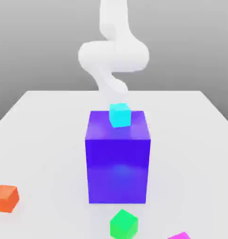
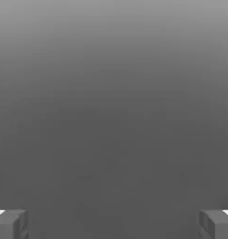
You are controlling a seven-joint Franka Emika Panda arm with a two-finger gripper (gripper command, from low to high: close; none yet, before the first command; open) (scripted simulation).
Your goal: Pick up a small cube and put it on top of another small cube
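On top of the big blue-violet block [image 1: 118,161], toward its far edge and right of its centerline in the exterior view: cyan cube [image 1: 120,115]. Block stands upright on the white bench [image 1: 50,140], around the middle, one flat face toward the camera.

Three more small cubes at bench level. Orange cube [image 1: 6,199]: left of the block, nearer the camera, at the exterior view's left edge. Green cube [image 1: 124,225]: near side of the block, apart from it, roughly in line with the block, turned so a corner points at the camera. Magenta cube [image 1: 180,236]: near and to the right of green, mostly cut off by the frame's bottom edge. None of the small cubes touch each other; no cube sits on another small cube.

White arm [image 1: 114,56] comes down from the top of the exterior view, on the far side of the block, its lower part behind the cyan cube. Claw [image 2: 114,226] is wide apart in the hand view, fingertips at opposite sides, nothing between them. Beyond them, plain grey background.
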